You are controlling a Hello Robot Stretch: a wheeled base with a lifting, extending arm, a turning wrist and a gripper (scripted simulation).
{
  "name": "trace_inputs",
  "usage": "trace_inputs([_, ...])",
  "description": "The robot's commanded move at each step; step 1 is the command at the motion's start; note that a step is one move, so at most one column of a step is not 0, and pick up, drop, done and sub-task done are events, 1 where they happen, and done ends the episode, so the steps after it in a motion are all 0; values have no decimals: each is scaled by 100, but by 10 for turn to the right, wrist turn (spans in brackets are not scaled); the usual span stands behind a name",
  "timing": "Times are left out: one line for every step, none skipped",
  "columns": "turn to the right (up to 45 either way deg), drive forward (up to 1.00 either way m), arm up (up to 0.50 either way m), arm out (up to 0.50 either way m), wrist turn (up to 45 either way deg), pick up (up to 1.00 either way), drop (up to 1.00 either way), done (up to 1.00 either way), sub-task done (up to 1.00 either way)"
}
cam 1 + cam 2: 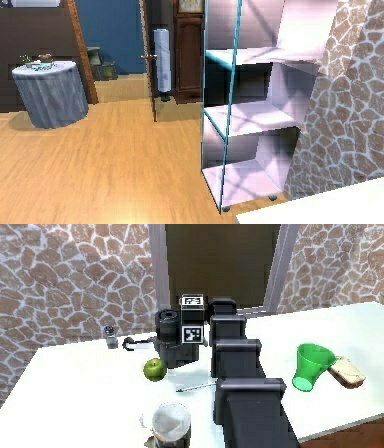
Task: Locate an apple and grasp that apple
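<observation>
Shelving (255,120) ahead; sideways a counter (70,384) bears an apple (153,369) near the tool (158,346), hold impossible to tell.

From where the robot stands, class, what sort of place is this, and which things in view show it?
Probably a home kitchen or dining area: a white counter holds a green apple, a green cup and what looks like bread, and a cloth-covered round table stands on the wooden floor.

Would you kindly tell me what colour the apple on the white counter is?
Green; the apple shows best in the arm side view.
</observation>
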Motion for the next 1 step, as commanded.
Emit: trace_inputs([0,0,-12,0,0,0,0,0,0])
